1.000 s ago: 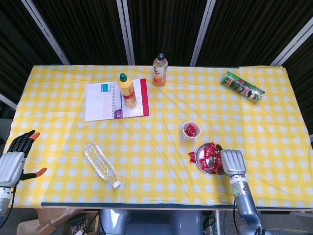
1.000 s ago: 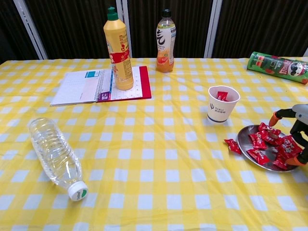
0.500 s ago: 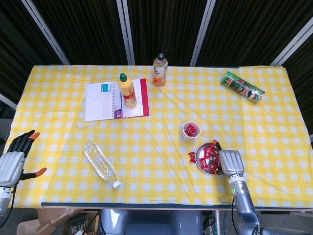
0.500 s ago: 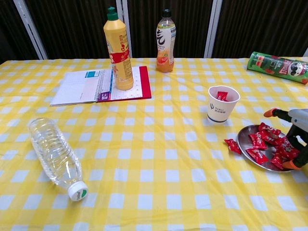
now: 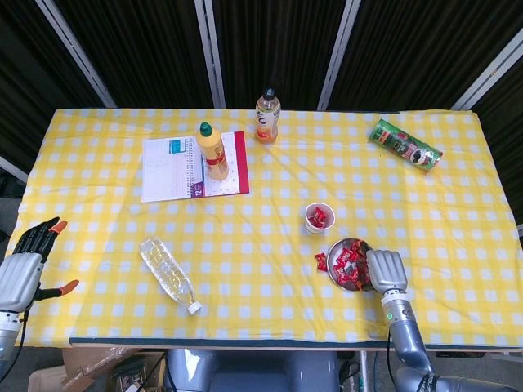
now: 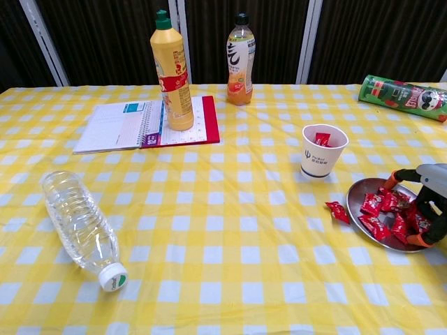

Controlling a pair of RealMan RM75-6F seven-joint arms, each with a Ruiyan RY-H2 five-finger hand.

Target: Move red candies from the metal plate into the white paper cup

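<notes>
Ideally, one candy (image 6: pixel 371 204) should be pinched from the plate (image 6: pixel 357 192); the right hand (image 6: pixel 427 202) holds nothing.

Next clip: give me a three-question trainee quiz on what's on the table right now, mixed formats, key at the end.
1. True or false: the white paper cup already holds a red candy.
2. Multiple choice: where is the stray candy lying? A) on the notebook B) on the cloth just left of the metal plate C) inside the cup
3. Fill in: the right hand is over the ____.

Key: 1 true; 2 B; 3 metal plate
</notes>
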